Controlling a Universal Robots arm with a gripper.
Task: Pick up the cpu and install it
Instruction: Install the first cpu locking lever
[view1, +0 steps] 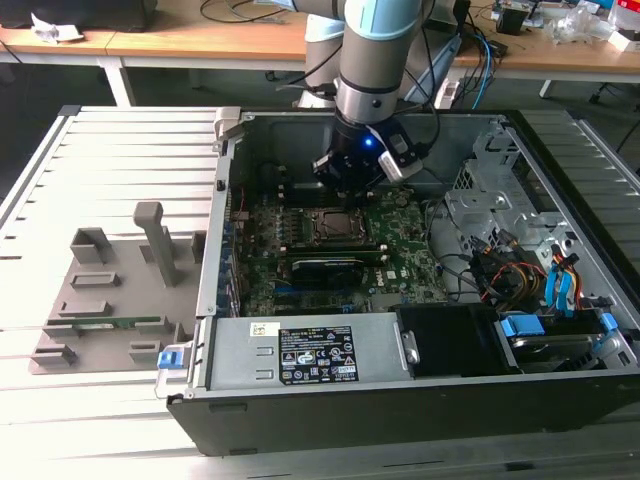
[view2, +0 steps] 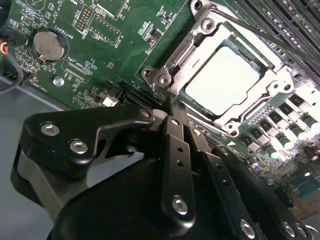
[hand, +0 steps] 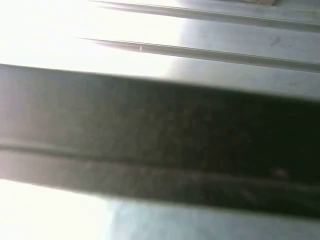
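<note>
CPU seated in its socket, gripper just beside it.

The flat silver-grey square cpu (view2: 229, 82) lies inside the metal-framed motherboard socket (view2: 172, 65); the black gripper (view2: 172, 125) hovers alongside it, empty, its jaws drawn together.

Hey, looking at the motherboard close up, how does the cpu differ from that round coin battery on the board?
The cpu is square with a pale, shiny flat top; the coin battery is round and dull grey. The cpu is clearly the larger of the two. The cpu lies inside the metal-framed socket just beyond the gripper, while the coin battery sits in its own round holder farther off on the green board. Both lie flat on the motherboard.
</note>
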